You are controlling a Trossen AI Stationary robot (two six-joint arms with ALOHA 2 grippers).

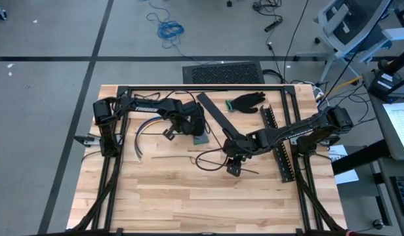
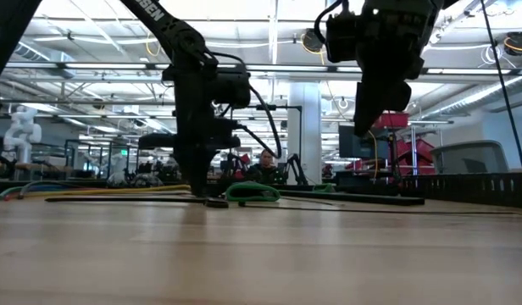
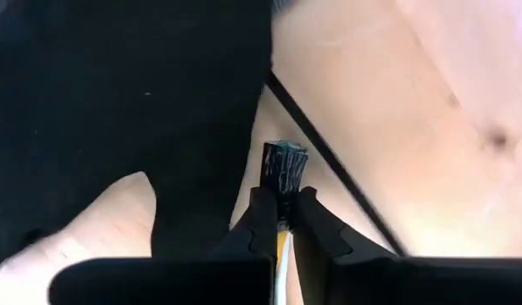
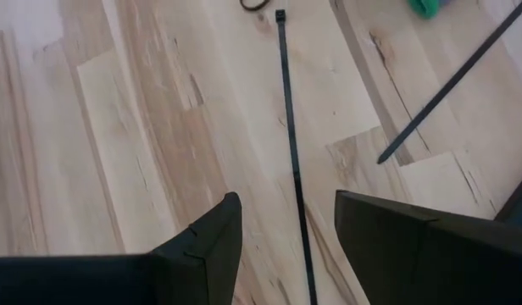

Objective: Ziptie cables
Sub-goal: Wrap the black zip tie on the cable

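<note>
The cables [image 1: 140, 133] are a curved bundle of multicoloured wires lying on the table's left part. They also show in the low view [image 2: 66, 191]. My left gripper [image 1: 170, 133] is shut on their far end, which carries a black connector [image 3: 284, 168]. My right gripper [image 1: 233, 168] is open and empty, raised over the table's middle [image 2: 369, 114]. In the right wrist view a black zip tie [image 4: 289, 144] lies flat on the wood, in line with the gap between the open fingers [image 4: 286, 246]. A second zip tie [image 4: 447, 93] lies beside it. My left gripper pinches the cables between its two fingers [image 3: 261, 222], just behind the black connector [image 3: 284, 174], which sticks out past the fingertips. A yellow-white wire [image 3: 281, 250] shows between the fingers. The fingers point down, close to the table. The rest of the bundle lies on the wood.
A black slotted strip [image 1: 279, 145] lies on the table's right part, under the right arm. A black glove [image 1: 245, 101] and a flat black bar [image 1: 214, 113] lie at the back. A green piece [image 1: 201, 139] lies mid-table.
</note>
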